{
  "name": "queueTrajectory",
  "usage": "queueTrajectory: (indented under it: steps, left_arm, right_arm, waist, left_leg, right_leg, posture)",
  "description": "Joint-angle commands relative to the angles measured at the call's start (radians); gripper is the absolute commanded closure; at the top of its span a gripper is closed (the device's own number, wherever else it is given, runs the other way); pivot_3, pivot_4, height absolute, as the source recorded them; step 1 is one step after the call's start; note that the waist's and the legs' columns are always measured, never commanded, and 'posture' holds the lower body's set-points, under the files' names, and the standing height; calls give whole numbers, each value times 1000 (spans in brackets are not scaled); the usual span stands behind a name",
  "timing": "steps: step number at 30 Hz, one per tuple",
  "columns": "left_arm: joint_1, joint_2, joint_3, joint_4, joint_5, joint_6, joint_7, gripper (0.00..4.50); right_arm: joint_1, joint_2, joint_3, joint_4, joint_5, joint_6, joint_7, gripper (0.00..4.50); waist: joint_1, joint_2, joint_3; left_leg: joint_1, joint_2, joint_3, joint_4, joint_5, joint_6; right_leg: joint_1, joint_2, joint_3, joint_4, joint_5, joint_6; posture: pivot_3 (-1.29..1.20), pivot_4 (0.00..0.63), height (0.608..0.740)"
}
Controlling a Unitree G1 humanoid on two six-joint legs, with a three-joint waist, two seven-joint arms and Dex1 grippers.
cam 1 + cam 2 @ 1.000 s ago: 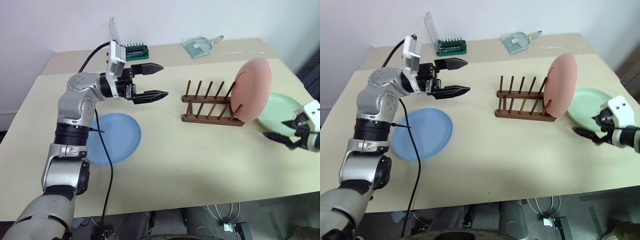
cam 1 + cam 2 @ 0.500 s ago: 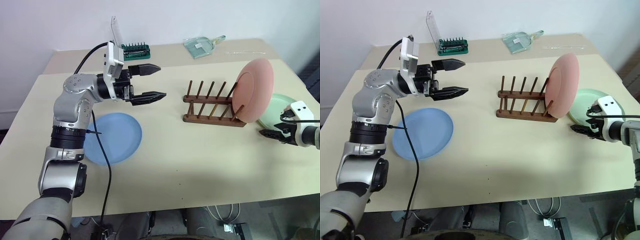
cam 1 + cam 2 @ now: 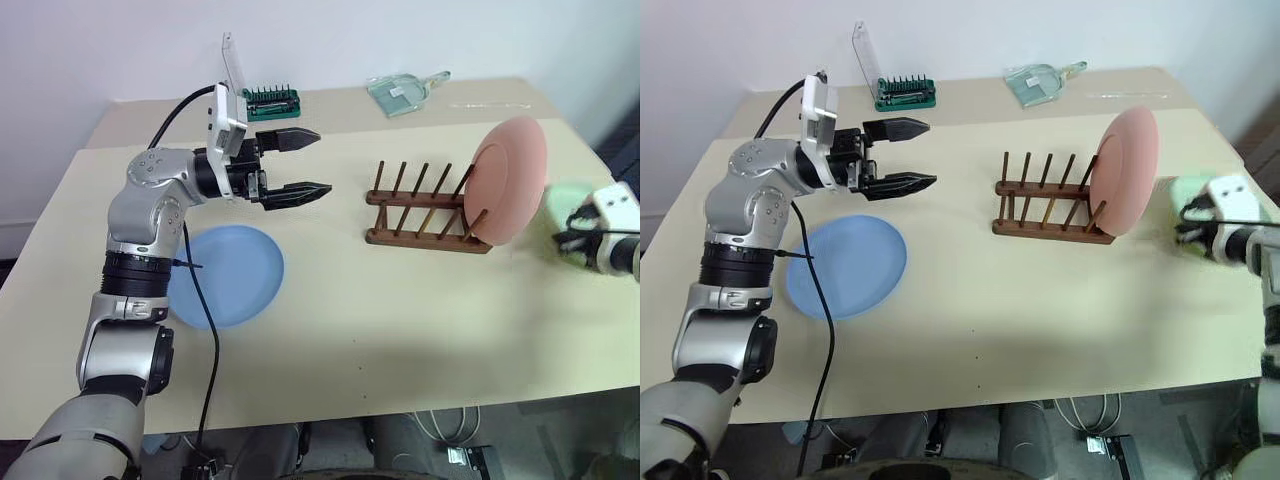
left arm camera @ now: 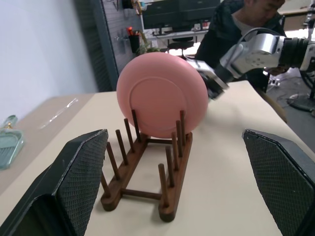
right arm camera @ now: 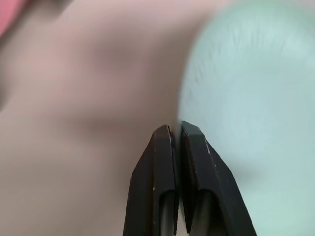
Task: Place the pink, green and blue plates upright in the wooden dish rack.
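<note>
My right jaws [image 5: 176,130] were shut tight on the rim of the green plate [image 5: 251,98], at about 3 o'clock from the wooden dish rack [image 3: 425,215]. My left jaws [image 3: 300,162] were wide open and held nothing. The pink plate [image 3: 508,180] stood upright in the rack's right end, and the blue plate [image 3: 228,275] lay flat on the surface [image 3: 400,320] at 8 o'clock from the rack.

Soft, even light is falling from above, leaving the table [image 3: 380,330] bright and without glare. The blue plate [image 3: 232,274] and rack [image 3: 425,215] are casting only faint shadows. The right gripper [image 3: 570,240] and green plate [image 5: 256,98] are smearing with motion blur. In the left wrist view, the near fingers [image 4: 74,187] are looking sharp.
</note>
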Motion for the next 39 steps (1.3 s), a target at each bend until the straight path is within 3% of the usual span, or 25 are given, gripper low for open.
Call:
queueTrajectory:
  steps: [1, 4, 5, 9, 12, 15, 20, 24, 39]
  left_arm:
    - [-29, 5, 14, -4, -5, -24, 3, 0]
    - [-36, 4, 15, 5, -3, -34, 5, 0]
    - [-38, 3, 15, 9, -4, -35, 7, 0]
    - [-41, 1, 16, 15, -4, -40, 13, 0]
    - [-39, 1, 17, 15, -4, -40, 14, 0]
    - [-37, 1, 18, 14, -6, -39, 16, 0]
    - [-39, -2, 18, 19, -6, -45, 17, 0]
    - [-39, -4, 16, 21, -4, -48, 16, 0]
    - [-1, 19, -17, 22, 48, -150, -36, 0]
  right_arm:
    - [-111, -3, -103, 55, -4, -152, -153, 4490]
    - [-177, 17, -165, -49, 44, -373, -136, 4490]
    - [-211, 48, -213, -80, 125, -347, -103, 4490]
    - [-332, 171, -394, -295, 543, -100, 10, 4490]
    - [-366, 200, -429, -406, 685, 28, -9, 4490]
    - [-436, 241, -488, -473, 943, 225, -123, 4490]
    - [-375, 245, -505, -489, 1336, 560, -273, 4490]
    - [-279, 232, -473, -566, 1462, 644, -293, 4490]
    - [-70, 267, -446, -625, 1448, 577, -315, 4490]
  waist:
    - [0, 0, 0]
    - [-5, 0, 0]
    - [-9, 0, 0]
    - [-21, -1, 0]
    - [-18, 0, 0]
    - [-16, 0, 0]
    - [-16, 0, 0]
    - [-18, 0, 0]
    - [-20, 0, 0]
  left_leg:
    - [0, 0, 0, -1, 0, 0]
    - [-1, 0, 1, -1, 0, 0]
    - [-1, 0, 1, -1, 0, 0]
    - [-1, 1, 0, -1, 0, 0]
    - [-2, 1, -2, -1, 0, 0]
    - [-3, 1, -2, 0, 0, 0]
    - [-4, 1, -3, -1, 0, 1]
    - [-4, 1, -2, -1, 0, 1]
    - [-5, 1, 1, 0, 0, 1]
  right_leg:
    - [-1, 0, 0, 0, 0, 0]
    - [-1, 0, 0, 0, 0, 0]
    - [-2, 0, 0, 0, 0, 0]
    - [-1, 1, 0, -1, 0, 0]
    - [-1, 1, 0, -1, 1, 0]
    - [-2, 1, -1, -1, 2, -1]
    - [-2, 0, -1, -1, 2, -1]
    - [-3, 0, -1, -1, 2, -1]
    - [-7, -1, -1, 0, 2, -1]
  posture:
    - [0, 150, 740]
    - [0, 150, 740]
    - [0, 150, 740]
    - [0, 150, 740]
    - [0, 150, 740]
    - [0, 150, 740]
    - [0, 150, 740]
    - [0, 150, 740]
    - [0, 150, 740]
